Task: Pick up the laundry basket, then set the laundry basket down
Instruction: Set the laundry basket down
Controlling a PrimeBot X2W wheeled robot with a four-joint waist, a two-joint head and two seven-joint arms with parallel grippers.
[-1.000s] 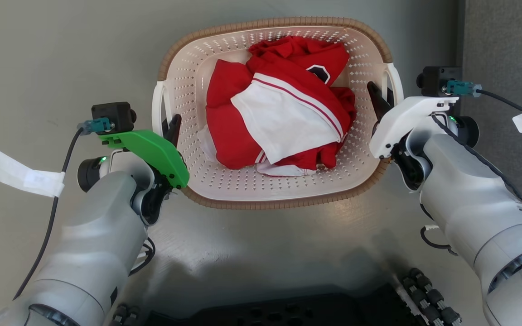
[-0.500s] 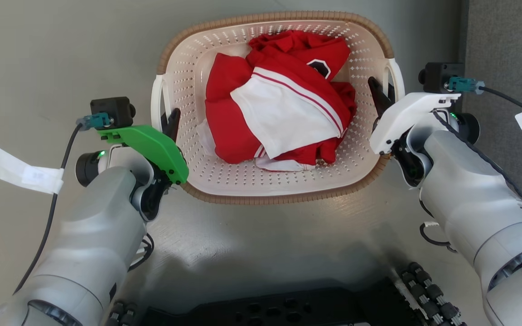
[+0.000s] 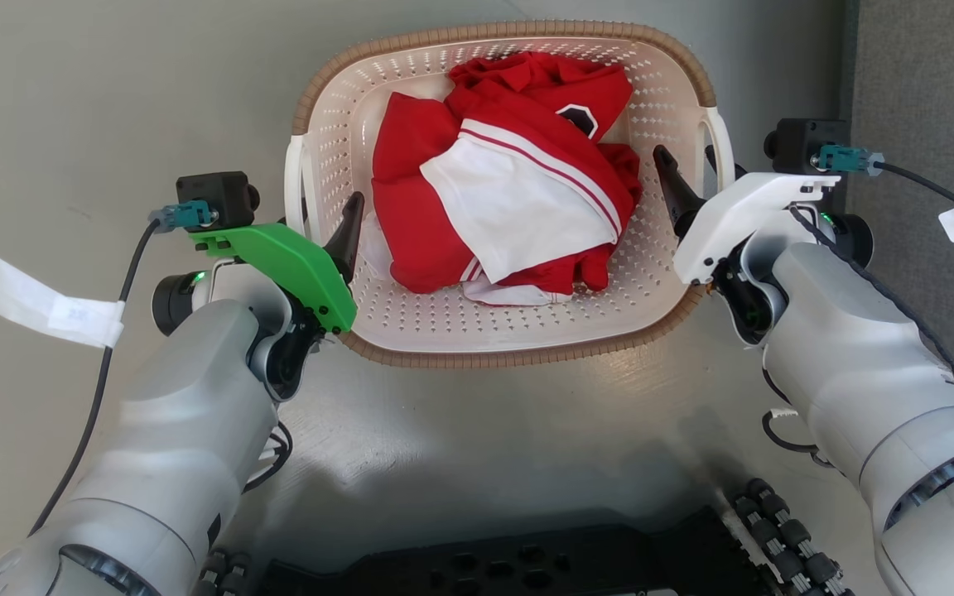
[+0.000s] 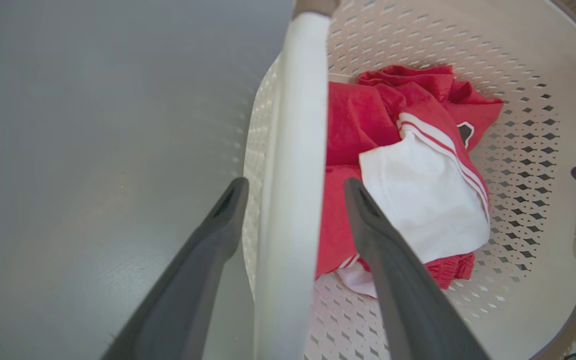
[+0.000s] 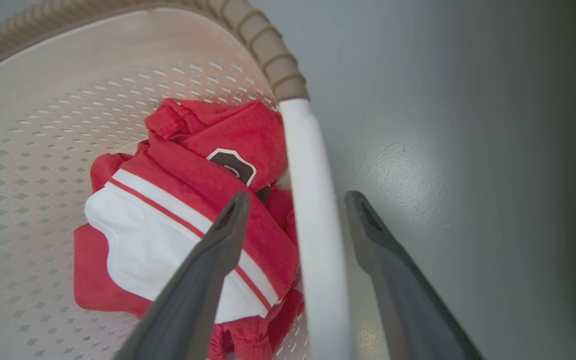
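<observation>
Closest in, the black base (image 3: 485, 571). Beyond it, on glossy grey floor (image 3: 96, 99), the laundry basket (image 3: 518, 352), red-and-white clothes (image 3: 510, 190) heaped inside. Left gripper (image 4: 295, 182) and right gripper (image 5: 298, 196) both spread wide, each straddling a white handle (image 4: 293, 100) without clamping. Far right, a darker grey panel (image 3: 924, 74).

On grey floor (image 3: 113, 99), the laundry basket (image 3: 510, 31)

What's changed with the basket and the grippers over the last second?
Both grippers opened and let go. The left gripper now straddles the left white handle of the laundry basket with gaps either side, and the right gripper does the same at the right handle. The basket and its red-and-white clothes stayed roughly put.
</observation>
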